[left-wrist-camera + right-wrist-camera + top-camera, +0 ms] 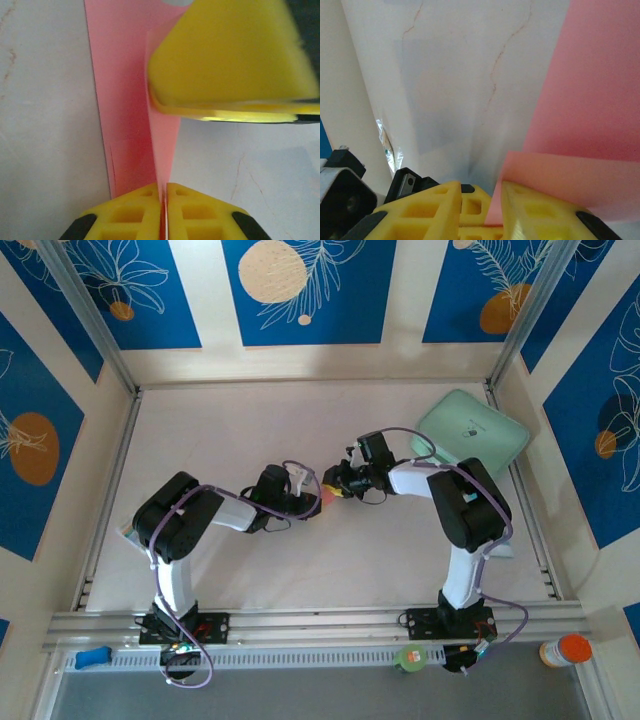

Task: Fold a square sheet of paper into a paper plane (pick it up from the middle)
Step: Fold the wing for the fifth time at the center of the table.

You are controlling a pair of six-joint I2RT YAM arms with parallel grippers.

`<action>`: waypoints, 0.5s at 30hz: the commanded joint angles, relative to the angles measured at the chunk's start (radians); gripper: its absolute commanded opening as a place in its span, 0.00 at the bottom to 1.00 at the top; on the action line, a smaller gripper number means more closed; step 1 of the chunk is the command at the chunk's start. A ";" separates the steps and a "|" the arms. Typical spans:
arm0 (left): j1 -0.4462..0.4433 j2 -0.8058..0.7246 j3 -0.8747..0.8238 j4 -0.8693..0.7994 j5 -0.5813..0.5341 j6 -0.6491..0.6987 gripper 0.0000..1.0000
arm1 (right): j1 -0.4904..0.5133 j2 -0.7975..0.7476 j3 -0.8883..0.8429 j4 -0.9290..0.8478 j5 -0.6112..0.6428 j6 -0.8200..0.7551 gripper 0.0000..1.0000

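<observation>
Left gripper (164, 212): jaws together, clamped on a thin raised edge of the paper (125, 100) at 6 o'clock in its wrist view. From that pinch a pink flap stands up towards 12 o'clock, and the flat part of the sheet lies on the table beside it, at 10 to 11 o'clock.

Right gripper (482, 195): a folded pink flap enters the narrow slot between its yellow fingers at 6 o'clock in its wrist view. The jaws are part open and do not press on it yet. The rest of the sheet fills that view from 1 to 4 o'clock, lying flat on the pale surface.

Overhead, the two grippers meet nose to nose near the centre of the table (230, 430) – left one at 9 o'clock of the paper, right one at 3 o'clock. Only a small pink patch shows between them.

A mint-green pad (472, 432) lies at 2 o'clock on the table, well apart from the paper – one corner sits under the right arm's cable.
</observation>
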 commanded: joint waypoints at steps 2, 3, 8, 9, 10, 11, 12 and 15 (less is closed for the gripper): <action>0.000 0.035 -0.019 -0.173 0.017 -0.022 0.14 | 0.009 0.030 0.029 0.008 -0.051 -0.021 0.27; 0.001 0.037 -0.018 -0.176 0.018 -0.024 0.14 | 0.011 0.034 0.032 0.008 -0.056 -0.020 0.27; 0.000 0.040 -0.016 -0.197 0.003 -0.027 0.14 | 0.008 0.042 0.039 -0.004 -0.057 -0.016 0.27; 0.001 0.040 -0.014 -0.206 0.001 -0.029 0.13 | 0.008 0.035 0.035 -0.009 -0.052 -0.017 0.27; 0.001 0.041 -0.012 -0.212 -0.002 -0.028 0.12 | 0.007 0.028 0.029 -0.011 -0.046 -0.016 0.27; -0.001 0.042 -0.010 -0.216 -0.004 -0.030 0.11 | 0.005 0.017 0.022 -0.010 -0.040 -0.017 0.27; 0.000 0.044 -0.008 -0.222 -0.006 -0.030 0.11 | 0.003 0.003 0.014 -0.010 -0.033 -0.016 0.27; 0.000 0.045 -0.004 -0.233 -0.003 -0.028 0.10 | 0.001 -0.047 -0.014 -0.015 -0.008 -0.019 0.27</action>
